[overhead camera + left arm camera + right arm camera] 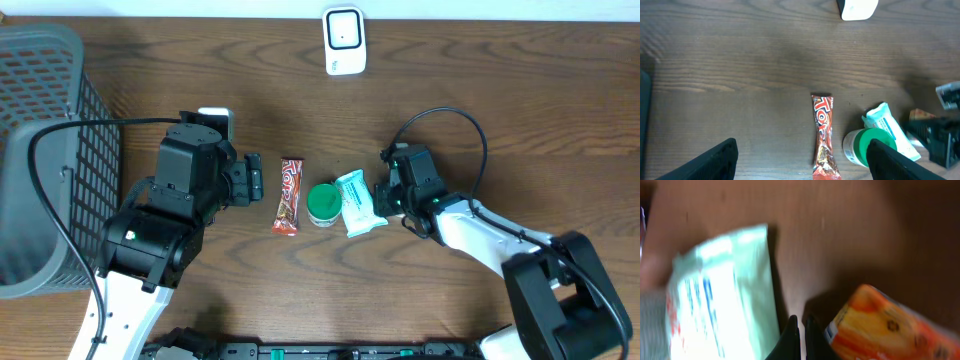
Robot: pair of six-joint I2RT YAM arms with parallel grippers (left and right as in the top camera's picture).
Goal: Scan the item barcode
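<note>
Mid-counter (pixel 480 90), in a row: red TOP candy bar (pixel 288 196), green-lidded tub (pixel 322 204), pale-green packet (pixel 358 203), the last two touching. Left pincer (pixel 254 180) spread wide and empty, just beside the bar. Right pincer (pixel 801 324) pinched shut on nothing visible, between packet and an orange wrapper (pixel 880 325). White barcode scanner (pixel 344 40) well apart at the far edge. Grey mesh basket (pixel 50 120) at left.

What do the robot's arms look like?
The left arm and right arm are both chunky black blocks joined to smooth white tubes. A thin black left cable loops over one, a right cable over the other. The left pincer and right pincer are black too.
</note>
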